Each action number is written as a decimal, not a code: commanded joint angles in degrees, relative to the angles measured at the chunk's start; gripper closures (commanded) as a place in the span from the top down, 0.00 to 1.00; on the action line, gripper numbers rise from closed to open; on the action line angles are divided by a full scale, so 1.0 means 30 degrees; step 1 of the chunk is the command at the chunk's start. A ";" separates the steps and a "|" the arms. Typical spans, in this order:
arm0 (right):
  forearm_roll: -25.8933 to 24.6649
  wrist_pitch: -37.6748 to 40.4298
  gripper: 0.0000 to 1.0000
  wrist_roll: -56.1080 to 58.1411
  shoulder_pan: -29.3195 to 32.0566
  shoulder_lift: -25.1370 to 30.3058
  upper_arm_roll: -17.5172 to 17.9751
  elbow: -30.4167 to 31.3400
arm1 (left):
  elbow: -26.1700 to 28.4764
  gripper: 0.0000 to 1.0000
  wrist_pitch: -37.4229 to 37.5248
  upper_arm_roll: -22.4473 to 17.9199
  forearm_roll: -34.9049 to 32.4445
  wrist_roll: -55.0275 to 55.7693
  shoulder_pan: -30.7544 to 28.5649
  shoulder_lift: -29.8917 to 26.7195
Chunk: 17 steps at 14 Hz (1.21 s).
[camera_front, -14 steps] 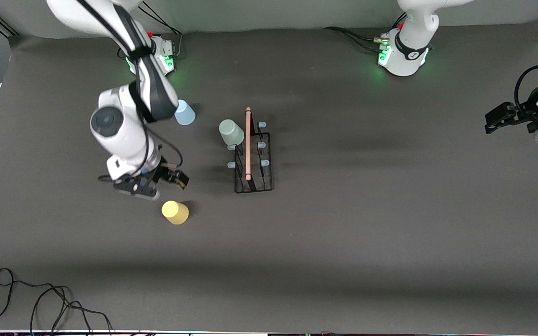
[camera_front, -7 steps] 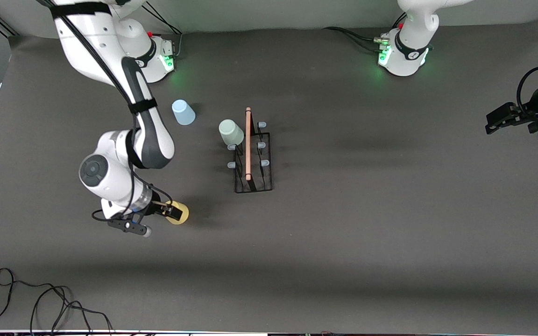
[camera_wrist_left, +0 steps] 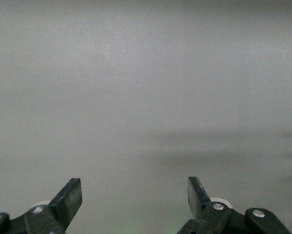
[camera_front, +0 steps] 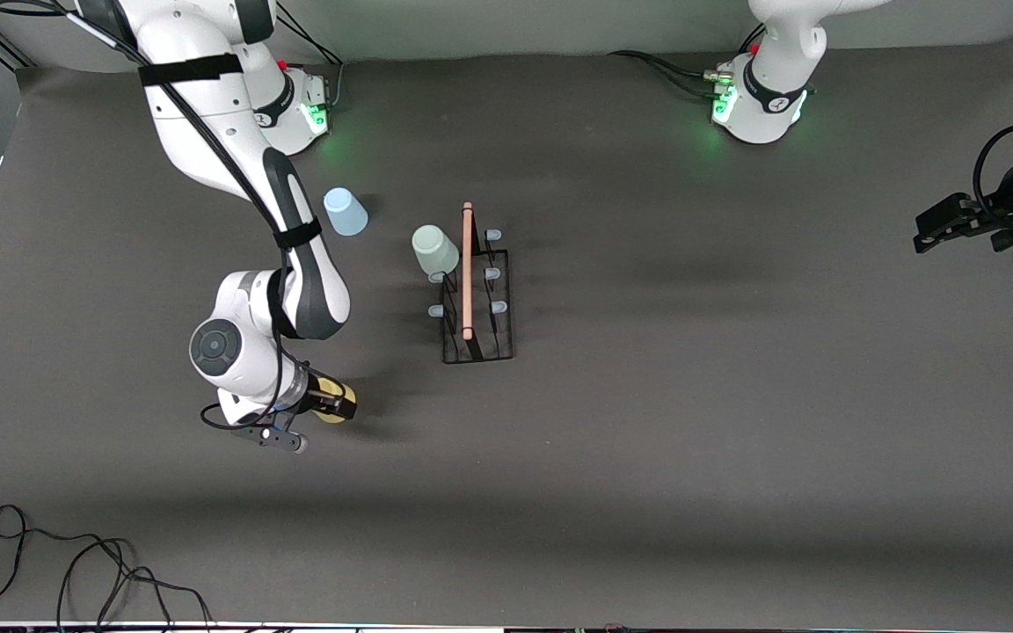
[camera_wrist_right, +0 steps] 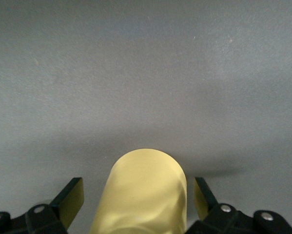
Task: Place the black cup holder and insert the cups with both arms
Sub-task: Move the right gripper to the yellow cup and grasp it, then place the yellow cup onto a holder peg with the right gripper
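Right gripper spread around the yellow cup, fingers apart from it. Left gripper waits, spread

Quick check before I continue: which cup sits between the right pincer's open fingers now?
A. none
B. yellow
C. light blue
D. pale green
B: the right wrist view shows the yellow cup between the open fingers of the right pincer, with gaps on both sides.

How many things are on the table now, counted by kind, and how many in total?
Cups: 3 (light blue cup, pale green cup, yellow cup)
Black cup holder: 1
Total: 4
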<state>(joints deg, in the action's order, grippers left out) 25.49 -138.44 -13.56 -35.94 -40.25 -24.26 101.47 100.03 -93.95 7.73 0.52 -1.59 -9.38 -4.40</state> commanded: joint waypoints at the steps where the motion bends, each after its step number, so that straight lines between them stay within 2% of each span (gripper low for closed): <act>1: 0.0643 0.0237 1.00 0.0799 -0.0004 -0.0003 0.0090 0.0013 | -0.0180 0.97 0.0786 0.0088 0.0236 -0.0232 -0.0185 -0.0117; 3: 0.0643 0.0268 1.00 0.0799 -0.0004 0.0114 0.0090 0.0218 | -0.0180 0.97 0.0906 0.0175 0.0236 0.0031 -0.0040 -0.0146; 4: 0.0643 0.0268 0.96 0.0857 -0.0004 0.0144 0.0090 0.0248 | -0.0180 0.96 0.0935 0.0205 0.0236 0.0090 -0.0010 -0.0146; 5: 0.0643 0.0268 0.68 0.1031 -0.0004 0.0173 0.0090 0.0248 | -0.0180 0.97 0.0906 0.0205 0.0236 0.0235 0.0020 -0.0146; 6: 0.0643 0.0297 0.14 0.1265 -0.0004 0.0173 0.0090 0.0219 | -0.0180 0.96 0.0877 0.0205 0.0236 0.0324 -0.0009 -0.0117; 7: 0.0643 0.0297 0.00 0.1296 -0.0004 0.0260 0.0090 0.0248 | -0.0180 0.96 0.0848 0.0205 0.0236 0.0325 -0.0009 -0.0117; 10: 0.0614 0.1374 0.00 0.1443 0.0025 0.0991 0.0002 0.0161 | -0.0210 0.96 0.0906 0.0205 0.0236 0.0383 -0.0009 -0.0146; 14: 0.0614 0.4099 0.00 0.0947 -0.0033 0.3507 -0.0115 0.0131 | -0.0210 0.97 0.0965 0.0263 0.0207 0.0735 0.0049 -0.0205; 17: 0.0468 0.5712 0.00 -0.0980 -0.0614 0.5353 -0.0115 0.0160 | -0.0181 0.96 0.0847 0.0234 0.0207 0.0677 -0.0009 -0.0117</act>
<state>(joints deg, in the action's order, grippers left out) 25.95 -124.26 -12.99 -36.03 -28.68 -24.46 100.75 99.96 -92.37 8.40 0.78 -0.39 -9.36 -4.46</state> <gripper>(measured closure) 0.256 0.031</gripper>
